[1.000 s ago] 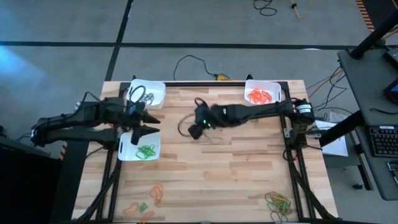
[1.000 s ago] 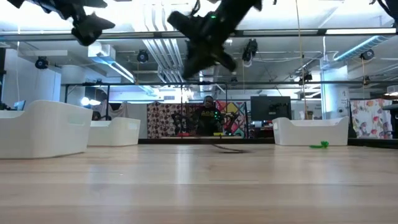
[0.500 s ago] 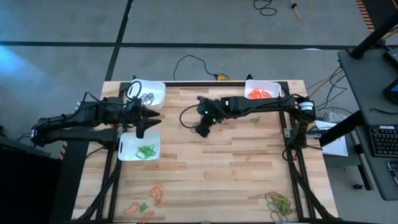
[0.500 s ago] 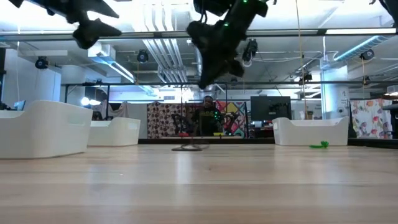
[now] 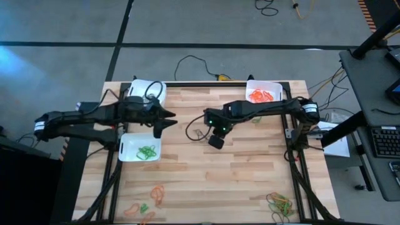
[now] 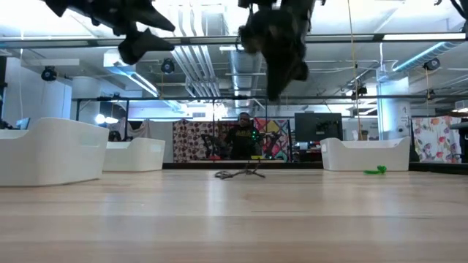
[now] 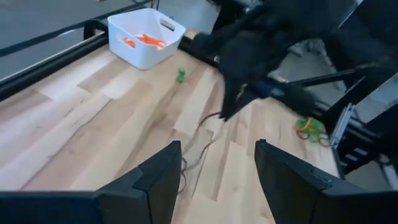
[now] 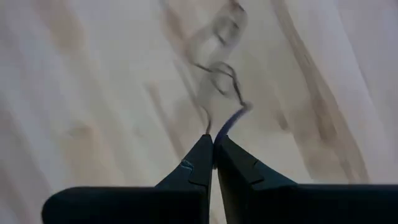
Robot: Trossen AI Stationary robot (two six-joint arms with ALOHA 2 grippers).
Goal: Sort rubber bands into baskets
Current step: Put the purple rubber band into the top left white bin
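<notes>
My right gripper [image 5: 216, 140] hangs high over the table's middle [image 6: 278, 80], shut on a dark rubber band [image 8: 231, 119]. More dark bands [image 5: 197, 132] lie on the wood below it, also seen in the low view [image 6: 238, 174]. My left gripper [image 5: 165, 122] is open and empty in the air between the two left baskets, pointing toward the right arm [image 7: 217, 180]. The far-left basket [image 5: 154, 98] holds dark bands. The near-left basket [image 5: 127, 150] holds green ones and the far-right basket [image 5: 262, 85] orange ones. My right gripper pinches one thin strand of the dark band [image 8: 219, 132] at the very tips of its two shut fingers, pointing down from above. The strand trails away from the tips; whether its far end reaches the bands on the table, I cannot tell.
Loose orange and green bands lie near the table's near-left corner [image 5: 154, 194]. A mixed heap lies at the near-right corner [image 5: 280, 201]. A single green band [image 7: 181, 75] lies in front of the orange basket. A black cable [image 5: 190, 62] runs behind the far edge.
My right gripper has swung toward the table's right and a little toward its near edge, staying shut. My left gripper has moved toward the table's right. The dark bands on the table have shifted.
</notes>
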